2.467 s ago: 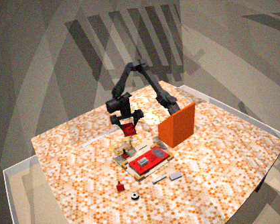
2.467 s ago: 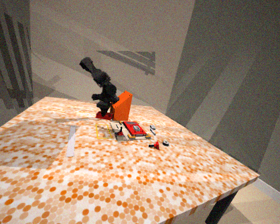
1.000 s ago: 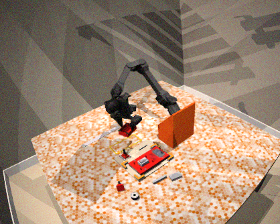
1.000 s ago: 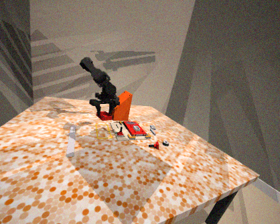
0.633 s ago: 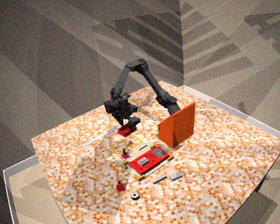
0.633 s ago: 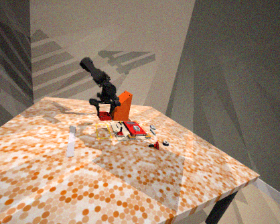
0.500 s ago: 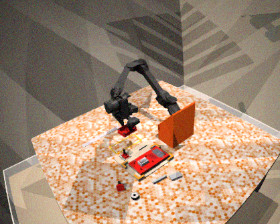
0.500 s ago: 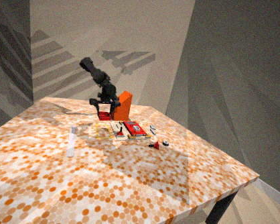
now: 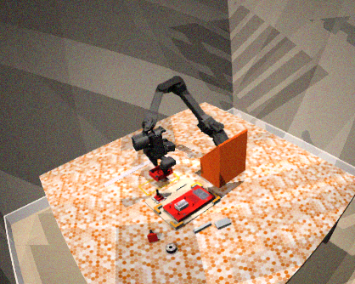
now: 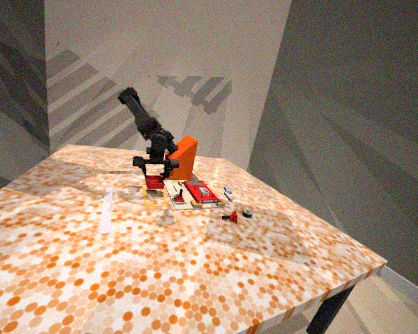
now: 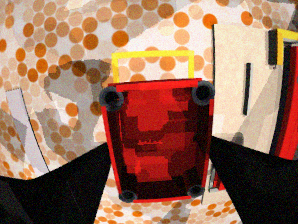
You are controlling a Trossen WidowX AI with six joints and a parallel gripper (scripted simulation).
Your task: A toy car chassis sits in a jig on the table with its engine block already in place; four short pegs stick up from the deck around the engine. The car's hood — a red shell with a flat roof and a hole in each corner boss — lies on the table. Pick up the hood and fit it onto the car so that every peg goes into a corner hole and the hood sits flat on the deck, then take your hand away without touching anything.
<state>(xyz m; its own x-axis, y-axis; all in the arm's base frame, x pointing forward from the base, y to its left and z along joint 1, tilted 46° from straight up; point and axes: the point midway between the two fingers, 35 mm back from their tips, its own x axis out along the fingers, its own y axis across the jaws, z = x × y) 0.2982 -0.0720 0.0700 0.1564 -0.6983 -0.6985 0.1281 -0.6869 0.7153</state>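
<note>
Since the hood has to drop over four pegs at once, the black parallel-jaw gripper (image 9: 162, 165) (image 10: 156, 176) (image 11: 160, 145) has the red, flat-roofed hood shell (image 9: 160, 173) (image 10: 154, 182) (image 11: 155, 145) clamped by its two long sides, prob. so the corner bosses stay free; in the wrist view all four dark round bosses show, w/ no finger over them. Hood's up off the patterned orange-and-white table (image 9: 91, 200) (image 10: 137, 260) (image 11: 167, 20), near the yellow rectangular outline (image 9: 143, 189) (image 10: 146, 202) (image 11: 150, 54), and beside the cream flat jig board (image 9: 152, 205) (image 10: 173, 189) (image 11: 232, 50), not over the car yet. The red toy car chassis (image 9: 169, 211) (image 10: 193, 186) (image 11: 291, 120) lies betw. the jig's corner stops, which presumably keep it from sliding when the hood's pressed on; its light-grey engine block (image 9: 181, 205) (image 10: 204, 191) is in place, pegs around it bare. Small red piece w/ a black upright handle (image 9: 158, 196) (image 10: 179, 197) stands on the board on the hood's side of the chassis, so a later carry should go high enough to clear it. Tall orange angular block (image 9: 231, 159) (image 10: 184, 162) is close by too, so arm needs room there. Next, I'd say: lower hood level, open side up, onto the table beside the board, by the yellow outline. Then open evenly and back straight up, so nothing's dragged.
</note>
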